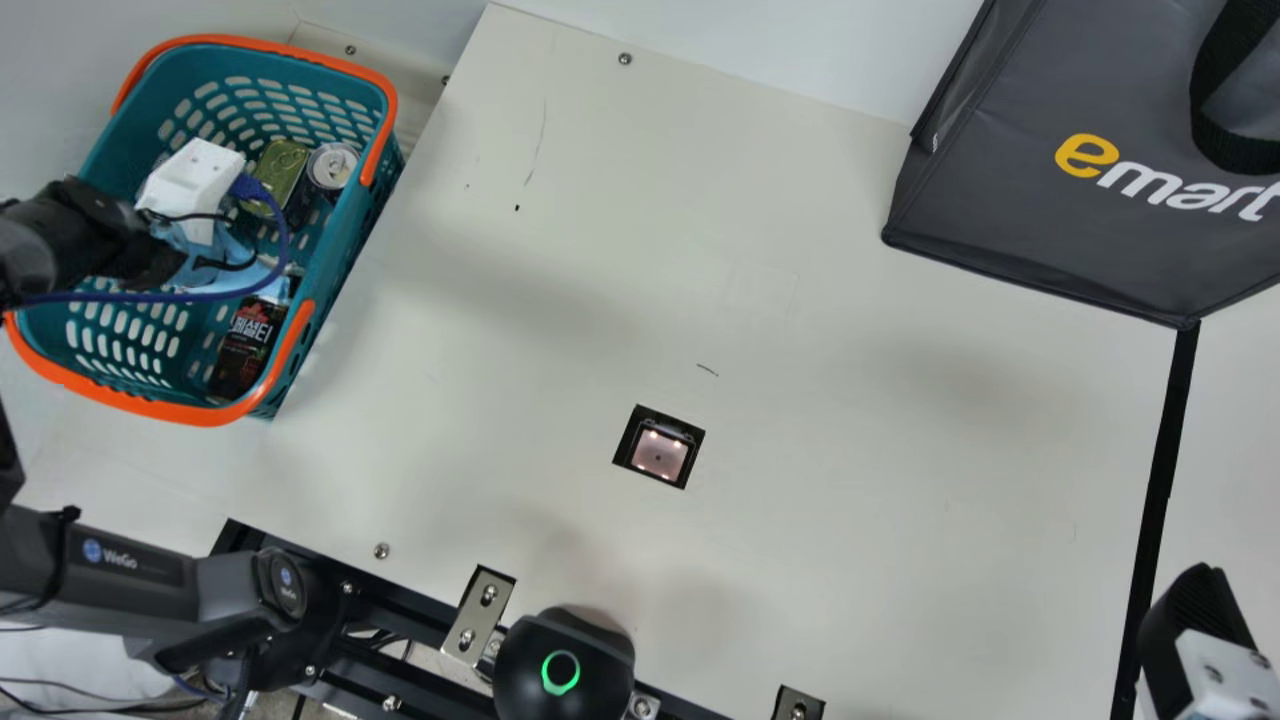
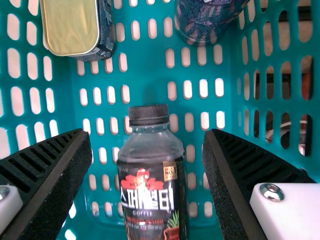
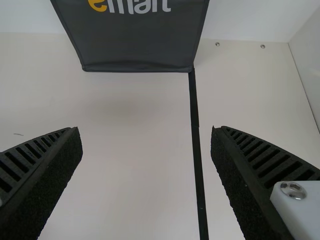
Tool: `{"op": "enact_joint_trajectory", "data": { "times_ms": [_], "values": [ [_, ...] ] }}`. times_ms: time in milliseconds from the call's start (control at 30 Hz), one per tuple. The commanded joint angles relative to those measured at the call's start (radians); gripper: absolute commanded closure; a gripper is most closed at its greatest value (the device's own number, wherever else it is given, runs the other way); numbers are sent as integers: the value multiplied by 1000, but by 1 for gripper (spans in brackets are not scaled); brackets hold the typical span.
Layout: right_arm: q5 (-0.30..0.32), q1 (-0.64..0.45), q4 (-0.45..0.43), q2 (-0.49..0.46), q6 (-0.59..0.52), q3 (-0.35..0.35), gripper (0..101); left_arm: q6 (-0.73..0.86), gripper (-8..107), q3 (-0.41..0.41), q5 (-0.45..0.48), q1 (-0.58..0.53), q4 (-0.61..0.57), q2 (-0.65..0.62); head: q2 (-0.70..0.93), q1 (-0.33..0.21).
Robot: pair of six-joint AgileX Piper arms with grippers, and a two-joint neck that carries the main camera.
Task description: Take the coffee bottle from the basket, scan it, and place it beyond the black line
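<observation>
My left gripper [image 1: 195, 185] is over the teal basket [image 1: 345, 235] in the main view, its fingertips hidden there. In the left wrist view my left gripper [image 2: 147, 150] stands open, one finger to each side of the dark-capped coffee bottle [image 2: 145, 185], which lies lower in the basket, not gripped. The main view shows the bottle's dark label [image 1: 250, 335] near the basket's front right corner. At the lower right edge is my right gripper [image 1: 1195, 620], beside the black line [image 1: 1160, 480]; in the right wrist view this gripper [image 3: 146, 155] is open with nothing held.
A gold-topped tin [image 1: 280, 170] and a can [image 1: 332, 165] share the basket. The scanner [image 1: 660, 450] sits in a square opening in the table [image 1: 850, 480]. A dark grey bag [image 1: 1010, 210] stands at the back right, one corner at the black line's far end.
</observation>
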Motion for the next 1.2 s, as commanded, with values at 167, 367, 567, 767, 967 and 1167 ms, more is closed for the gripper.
{"op": "enact_joint_trajectory", "data": {
  "times_ms": [167, 367, 567, 767, 967, 1167],
  "values": [
    [0, 0, 0, 0, 0, 0, 11, 12, 9, 0, -68, -10, -12, 60, 2, -26],
    [0, 0, 0, 0, 0, 0, 11, 2, 9, -6, -113, -12, -10, 104, 2, -26],
    [0, 0, 0, 0, 0, 0, 11, -57, 9, -17, -156, -19, 9, 147, 2, -26],
    [0, 0, 0, 0, 0, 0, 11, -166, 9, -36, -177, -31, 53, 183, 2, -26],
    [0, 0, 0, 0, 0, 0, 11, -262, 9, -59, -169, -51, 91, 204, 2, -26],
    [0, 0, 0, 0, 0, 0, 11, -310, 9, -63, -149, -70, 109, 207, 2, -26]
  ]
}}
